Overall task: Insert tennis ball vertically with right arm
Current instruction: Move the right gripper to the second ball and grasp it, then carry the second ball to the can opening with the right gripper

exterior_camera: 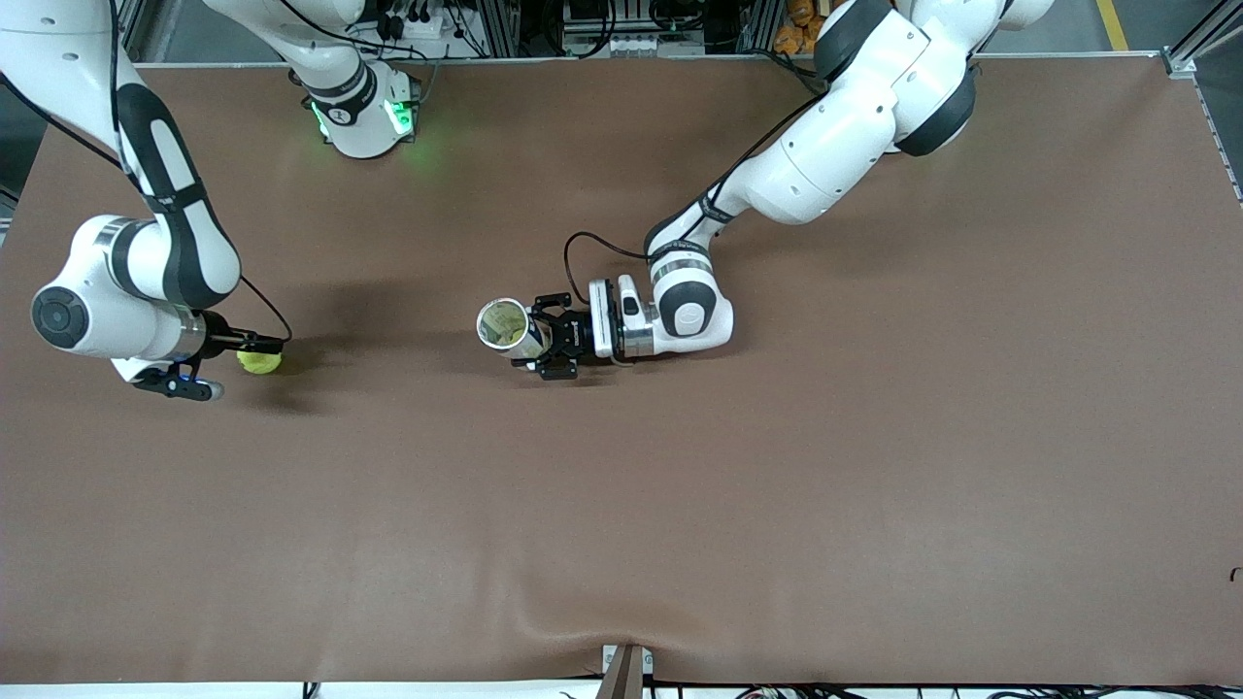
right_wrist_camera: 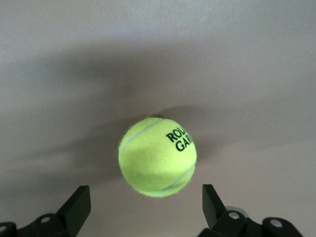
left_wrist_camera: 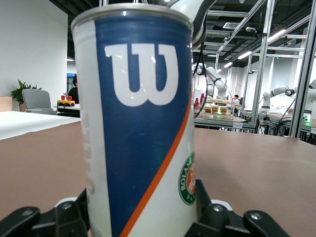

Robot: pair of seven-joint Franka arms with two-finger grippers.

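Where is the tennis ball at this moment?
The tennis ball lies on the brown table toward the right arm's end, just before the open right hand, apart from the can in the left hand.

Can (exterior_camera: 510, 327): you have it upright mid-counter (exterior_camera: 680, 505).
Ball (exterior_camera: 259, 362): yours lies toward the right arm's end.

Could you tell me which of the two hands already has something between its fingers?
The left hand: its fingers stand on either side of the upright tennis ball can. The right hand is open, the tennis ball lying untouched before it.
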